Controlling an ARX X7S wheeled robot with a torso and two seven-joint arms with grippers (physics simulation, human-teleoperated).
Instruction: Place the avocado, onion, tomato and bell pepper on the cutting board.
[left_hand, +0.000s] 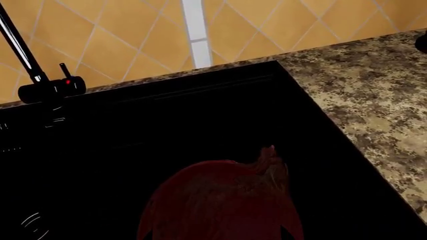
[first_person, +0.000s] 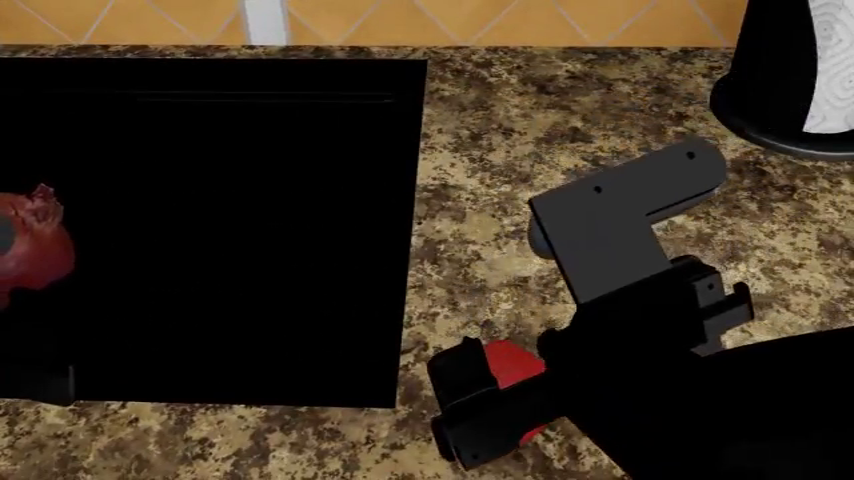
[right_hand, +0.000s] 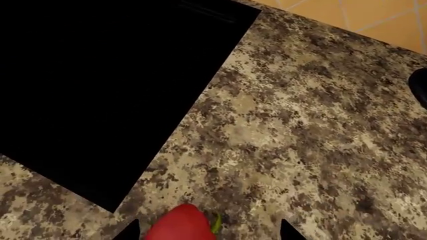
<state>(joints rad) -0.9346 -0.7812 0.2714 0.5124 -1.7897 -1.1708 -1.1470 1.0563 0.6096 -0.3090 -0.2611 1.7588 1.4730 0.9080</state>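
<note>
The onion, dark maroon with a papery tip, fills the near part of the left wrist view over the black sink. My left gripper is shut on it, its dark fingertips cutting into the bulb's sides. The head view shows the onion at the far left edge. My right gripper is open above the counter, its fingers either side of a glossy red vegetable with a green sliver. I cannot tell whether this is the tomato or the bell pepper. The avocado and cutting board are out of view.
A black faucet stands at the sink's back edge against the tiled wall. A black-based cylinder sits at the counter's far right. The speckled granite counter runs right of the sink. My right arm crosses the lower right.
</note>
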